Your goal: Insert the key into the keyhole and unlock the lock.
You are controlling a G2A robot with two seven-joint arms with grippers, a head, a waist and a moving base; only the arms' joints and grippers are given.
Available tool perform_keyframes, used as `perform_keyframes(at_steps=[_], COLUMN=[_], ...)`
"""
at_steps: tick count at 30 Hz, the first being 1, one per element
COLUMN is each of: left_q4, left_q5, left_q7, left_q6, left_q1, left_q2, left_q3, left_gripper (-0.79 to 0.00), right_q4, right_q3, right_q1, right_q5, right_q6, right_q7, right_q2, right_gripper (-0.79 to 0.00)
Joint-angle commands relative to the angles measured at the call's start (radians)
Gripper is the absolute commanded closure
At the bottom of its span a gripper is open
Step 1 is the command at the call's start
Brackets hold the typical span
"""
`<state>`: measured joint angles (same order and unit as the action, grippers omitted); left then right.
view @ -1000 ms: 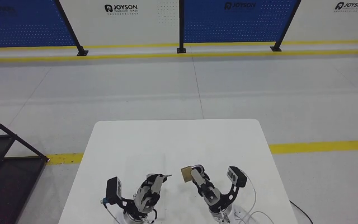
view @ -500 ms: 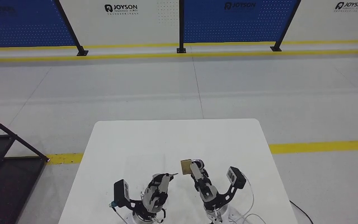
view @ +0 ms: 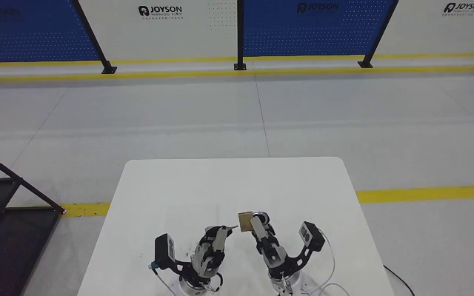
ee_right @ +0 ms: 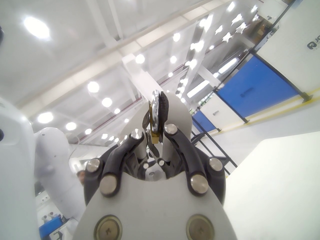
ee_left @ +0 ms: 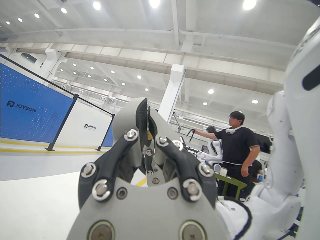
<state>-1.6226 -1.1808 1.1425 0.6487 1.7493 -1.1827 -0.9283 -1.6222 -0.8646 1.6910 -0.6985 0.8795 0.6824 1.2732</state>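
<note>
Currently both arms sit close together over the near edge of the white table (view: 222, 177). The left gripper (view: 220, 234) is closed on the key (view: 230, 231), whose thin shaft sticks out of its tips toward the right and slightly far. In the left wrist view its black ribbed pads (ee_left: 141, 116) are pressed together, with a small yellowish sliver pinched lower down between them.

The right gripper (view: 254, 220) grips the lock (view: 246, 220), a small brass padlock held up off the table, just right of and a little farther than the key's tip. In the right wrist view the brass body and shiny shackle are clamped edge-on between the pads (ee_right: 164, 106).

Key tip and lock are very near each other; whether they touch, or whether the key has entered the keyhole, cannot be told.

Beyond the table lie a pale floor with yellow lines (view: 415, 194) and blue and white barrier panels (view: 318, 26). A black rack (view: 22, 194) stands at the left edge.
</note>
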Motion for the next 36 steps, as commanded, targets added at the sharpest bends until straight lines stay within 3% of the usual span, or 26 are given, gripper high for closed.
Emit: perform_keyframes(at_steps=[1, 24, 36], left_q4=[0.005, 0.013, 0.009], left_q5=[0.000, 0.054, 0.066], left_q7=[-0.004, -0.057, -0.093], left_q6=[-0.001, 0.045, 0.042], left_q1=[-0.001, -0.016, -0.015], left_q2=[0.000, -0.007, -0.009], left_q3=[0.000, 0.005, 0.000], left_gripper=[0.000, 0.000, 0.000], right_q4=[-0.002, -0.005, -0.009], right_q3=[-0.001, -0.021, -0.056], right_q1=[0.003, 0.019, 0.034], right_q5=[0.000, -0.022, -0.128], right_q6=[0.004, 0.011, 0.025], right_q7=[-0.003, -0.033, -0.001], right_q2=[0.001, 0.013, 0.013], right_gripper=[0.000, 0.000, 0.000])
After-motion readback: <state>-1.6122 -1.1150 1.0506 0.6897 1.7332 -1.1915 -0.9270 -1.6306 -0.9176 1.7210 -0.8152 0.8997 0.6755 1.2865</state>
